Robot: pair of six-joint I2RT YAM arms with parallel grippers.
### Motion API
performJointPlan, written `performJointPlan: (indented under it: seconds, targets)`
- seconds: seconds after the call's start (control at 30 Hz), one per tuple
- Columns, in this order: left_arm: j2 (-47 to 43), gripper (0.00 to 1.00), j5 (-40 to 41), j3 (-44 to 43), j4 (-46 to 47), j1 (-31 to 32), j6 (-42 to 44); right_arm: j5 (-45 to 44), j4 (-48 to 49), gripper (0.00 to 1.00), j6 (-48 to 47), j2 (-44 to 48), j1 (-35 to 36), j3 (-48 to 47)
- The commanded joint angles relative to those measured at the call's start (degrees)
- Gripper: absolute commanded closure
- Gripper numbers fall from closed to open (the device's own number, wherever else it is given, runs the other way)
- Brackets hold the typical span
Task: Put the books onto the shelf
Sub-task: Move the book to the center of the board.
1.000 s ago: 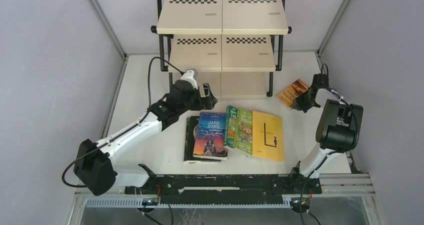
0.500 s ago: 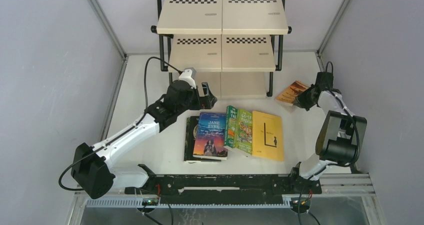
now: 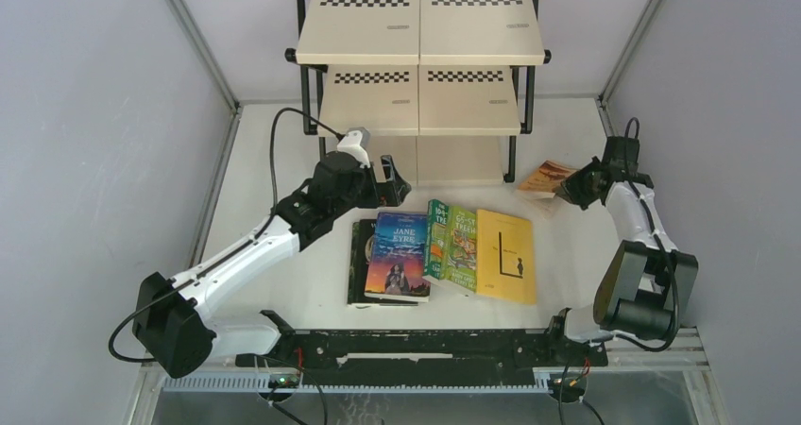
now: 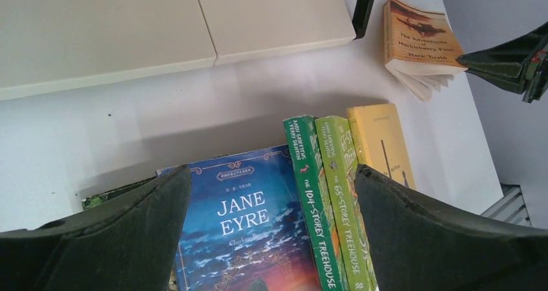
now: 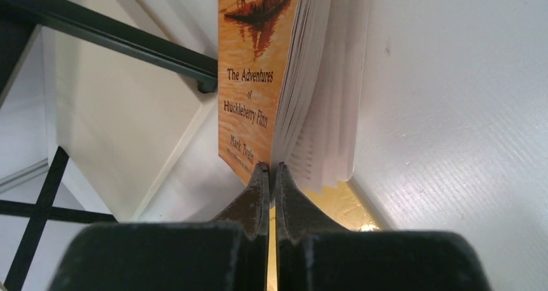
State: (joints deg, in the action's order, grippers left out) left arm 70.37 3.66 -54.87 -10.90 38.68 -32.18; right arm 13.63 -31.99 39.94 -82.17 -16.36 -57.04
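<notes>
My right gripper [image 5: 270, 169] is shut on the front cover edge of the small orange book [image 5: 255, 64], whose pages fan open beside the shelf's right leg; in the top view the orange book [image 3: 546, 178] lies right of the shelf [image 3: 420, 28]. My left gripper [image 4: 271, 187] hangs open above the top edge of the blue Jane Eyre [image 4: 245, 233], holding nothing. Right of it lie two green books [image 4: 329, 200] and the yellow book [image 4: 381, 142]. A black book [image 3: 357, 255] lies under Jane Eyre.
The shelf's black frame leg [image 5: 129, 42] stands just left of the orange book. Grey walls close in the white table [image 3: 274, 161] on both sides. The black rail [image 3: 416, 345] with the arm bases runs along the near edge.
The right gripper has moved up almost in place, raising the orange book's cover so the pages fan open. The left gripper has barely moved.
</notes>
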Motion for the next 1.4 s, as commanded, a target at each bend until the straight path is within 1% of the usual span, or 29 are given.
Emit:
performJointPlan:
  seconds: [0.0,0.23,0.4,0.7,1.07,1.1,1.37]
  targets:
    - [-1.47,0.0,-1.93,-0.53,0.89,0.57,-1.11,2.42,0.24,1.0,0.9,4.69,-0.16,0.01]
    - [-0.31,0.0,-3.22,-1.2,0.93,0.83,-1.84,3.66,-1.2,1.0,1.66,8.99,1.14,1.64]
    - [0.89,0.0,-6.59,-1.3,1.54,0.91,-3.06,4.1,-2.0,1.0,2.81,12.28,3.28,2.98]
    - [3.5,0.0,-12.4,-1.34,4.25,1.09,-7.89,4.59,-2.02,1.0,6.45,17.46,8.86,5.88]
    - [6.26,0.0,-15.86,-1.65,6.92,1.41,-12.89,3.12,-2.79,1.0,9.79,21.66,16.17,7.38]
    - [6.52,0.0,-16.12,-1.77,7.2,1.56,-13.23,2.81,-2.81,1.0,10.11,21.82,18.24,7.5]
    - [7.27,0.0,-17.68,-2.01,7.99,2.19,-15.68,0.36,-1.4,1.0,14.19,22.58,27.35,8.17]
